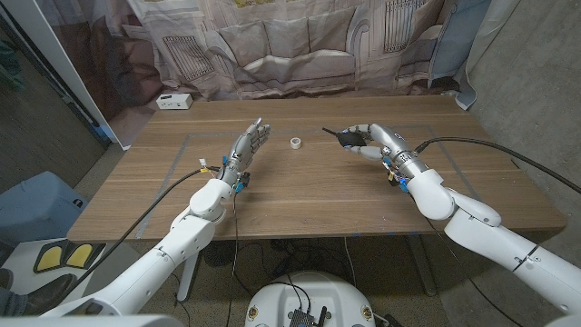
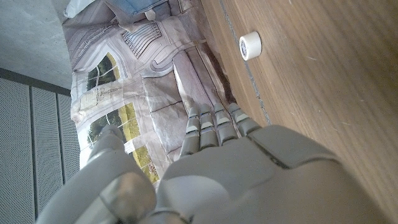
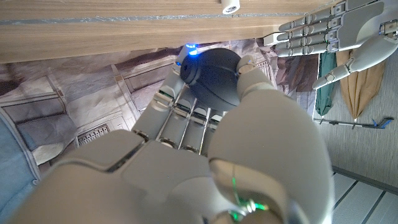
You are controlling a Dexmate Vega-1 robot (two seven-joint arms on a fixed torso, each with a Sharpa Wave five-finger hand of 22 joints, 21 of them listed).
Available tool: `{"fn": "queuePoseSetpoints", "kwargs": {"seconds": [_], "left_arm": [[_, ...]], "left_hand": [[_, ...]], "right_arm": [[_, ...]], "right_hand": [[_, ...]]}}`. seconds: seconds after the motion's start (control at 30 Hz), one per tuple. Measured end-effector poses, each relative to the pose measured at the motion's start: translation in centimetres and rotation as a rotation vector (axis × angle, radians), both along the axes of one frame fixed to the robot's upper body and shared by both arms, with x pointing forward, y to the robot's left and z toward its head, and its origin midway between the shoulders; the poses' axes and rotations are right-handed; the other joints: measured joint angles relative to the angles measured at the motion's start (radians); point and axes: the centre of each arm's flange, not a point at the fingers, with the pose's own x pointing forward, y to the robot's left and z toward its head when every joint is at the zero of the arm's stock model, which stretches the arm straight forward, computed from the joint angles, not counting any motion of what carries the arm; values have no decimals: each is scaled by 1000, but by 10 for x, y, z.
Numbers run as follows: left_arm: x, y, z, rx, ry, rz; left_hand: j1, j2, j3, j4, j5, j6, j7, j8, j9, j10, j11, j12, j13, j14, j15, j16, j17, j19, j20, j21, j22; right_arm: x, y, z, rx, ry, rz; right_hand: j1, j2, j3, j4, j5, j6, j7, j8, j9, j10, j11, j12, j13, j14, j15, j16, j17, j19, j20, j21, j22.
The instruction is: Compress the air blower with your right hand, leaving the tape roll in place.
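My right hand (image 1: 370,141) holds the black air blower (image 1: 348,139) above the table, right of the middle; its thin nozzle points toward picture left. In the right wrist view the fingers and thumb wrap the round black bulb (image 3: 214,74). The small white tape roll (image 1: 296,142) lies on the table between my hands, also seen as a white tape roll (image 2: 250,45) and a tape roll (image 3: 230,7). My left hand (image 1: 249,145) hovers above the table left of the roll, fingers straight and apart, holding nothing. The left hand (image 3: 329,31) shows beyond the blower.
A white box (image 1: 173,101) sits at the table's far left corner. A printed curtain (image 1: 300,41) hangs behind the wooden table (image 1: 309,195). Cables run along both arms.
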Motion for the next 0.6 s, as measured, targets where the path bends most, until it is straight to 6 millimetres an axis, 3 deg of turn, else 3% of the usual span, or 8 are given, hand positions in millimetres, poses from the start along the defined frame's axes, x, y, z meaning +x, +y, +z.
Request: {"fn": "queuePoseSetpoints", "kwargs": {"seconds": [0.6], "left_arm": [[-2,2,-4,-6,4,-4]], "left_hand": [[0,0,0,0,0,0,0,0,0,0,0,0,0,0,0,0,0,0,0,0,0]], "right_arm": [[3,8,0,-83,30,-23]], "right_hand": [[-9,9,-3,2,0,0,0,5,0,8,0,4,0,0,0,0,-3,0,0,0,0]]}}
